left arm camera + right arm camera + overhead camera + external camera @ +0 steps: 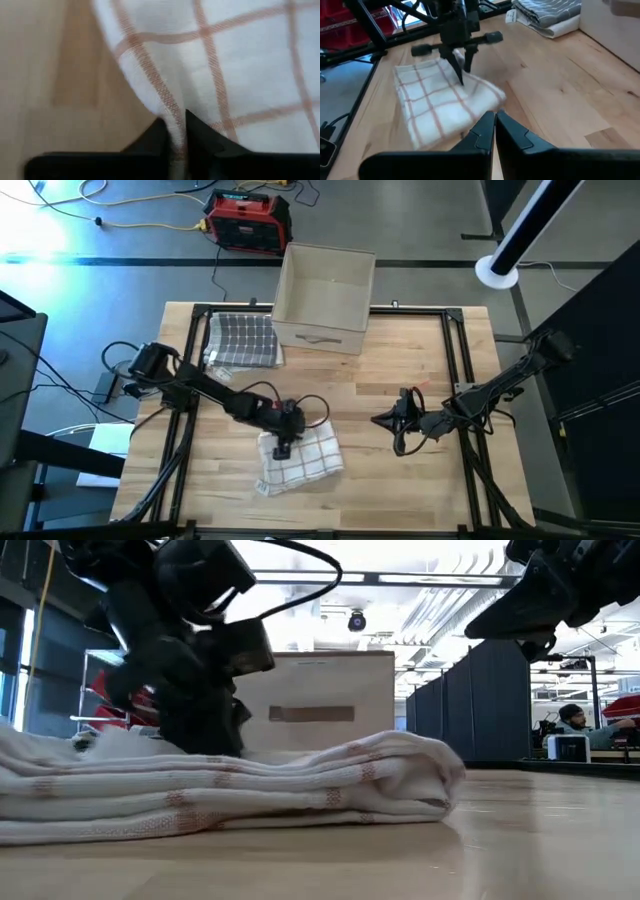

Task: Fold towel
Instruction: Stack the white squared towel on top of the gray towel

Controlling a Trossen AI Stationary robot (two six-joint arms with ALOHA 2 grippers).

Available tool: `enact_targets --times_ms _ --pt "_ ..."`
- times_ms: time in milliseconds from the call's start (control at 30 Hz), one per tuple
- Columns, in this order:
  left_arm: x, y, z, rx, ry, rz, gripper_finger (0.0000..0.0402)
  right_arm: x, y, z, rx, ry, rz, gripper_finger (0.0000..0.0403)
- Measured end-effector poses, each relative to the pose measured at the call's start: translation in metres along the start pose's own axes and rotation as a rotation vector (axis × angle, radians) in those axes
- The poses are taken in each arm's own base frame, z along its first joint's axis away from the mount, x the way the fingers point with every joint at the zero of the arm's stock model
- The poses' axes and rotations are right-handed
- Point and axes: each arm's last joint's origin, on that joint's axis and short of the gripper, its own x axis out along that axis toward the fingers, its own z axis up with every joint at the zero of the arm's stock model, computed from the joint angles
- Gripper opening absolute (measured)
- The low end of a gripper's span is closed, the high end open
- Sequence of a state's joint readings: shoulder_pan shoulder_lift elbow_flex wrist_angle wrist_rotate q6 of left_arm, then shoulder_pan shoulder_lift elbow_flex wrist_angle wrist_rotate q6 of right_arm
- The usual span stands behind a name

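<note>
A white towel with a reddish grid (305, 460) lies folded in several layers on the wooden table, near its front middle; the low view shows its stacked folds (230, 790). My left gripper (283, 446) stands over the towel's left part, pointing down, shut on the cloth (225, 60). My right gripper (378, 420) hangs shut above the bare table to the towel's right and touches nothing; in its own view its fingertips (495, 120) stay short of the towel (440, 105). My left gripper pinches the towel at its edge (172, 117) between its two fingers, where a grid stripe runs into the gap. The fingers come from above, pointing down. One layer or several, I cannot tell. The towel lies on the table, not lifted.
A beige box (322, 295) stands at the table's far middle, with a folded grey checked cloth (243, 338) to its left. Bare wood lies between the towel and my right gripper. Black frame rails run along the table's sides.
</note>
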State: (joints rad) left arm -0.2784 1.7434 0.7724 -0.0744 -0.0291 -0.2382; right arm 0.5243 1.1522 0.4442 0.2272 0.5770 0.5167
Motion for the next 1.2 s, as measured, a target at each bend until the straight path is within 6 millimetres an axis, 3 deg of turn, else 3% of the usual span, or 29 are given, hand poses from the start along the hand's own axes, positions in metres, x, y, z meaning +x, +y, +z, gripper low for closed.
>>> enact_targets --times_ms 167,300,500,833,1067,1200 --pt "-0.050 0.001 -0.009 0.038 0.218 0.093 0.0022 0.000 0.001 -0.001 0.000 0.007 0.015 0.0000" --pt "-0.101 0.010 -0.011 0.042 0.271 0.175 0.0022 -0.002 0.003 -0.002 -0.014 0.015 0.023 0.0000" --pt "-0.160 0.033 -0.013 0.067 0.258 0.350 0.0022 -0.003 0.004 -0.005 -0.074 0.031 0.020 0.0000" --pt "-0.219 0.083 0.004 0.065 0.375 0.591 0.0022 -0.003 0.002 -0.007 -0.151 0.049 0.005 0.0000" --pt "-0.251 0.130 0.017 0.086 0.325 0.610 0.0022 -0.003 0.000 -0.011 -0.167 0.083 -0.012 0.0000" --pt "-0.259 0.165 0.007 0.042 0.324 0.558 0.0022 -0.004 -0.001 -0.012 -0.170 0.095 -0.019 0.0000"
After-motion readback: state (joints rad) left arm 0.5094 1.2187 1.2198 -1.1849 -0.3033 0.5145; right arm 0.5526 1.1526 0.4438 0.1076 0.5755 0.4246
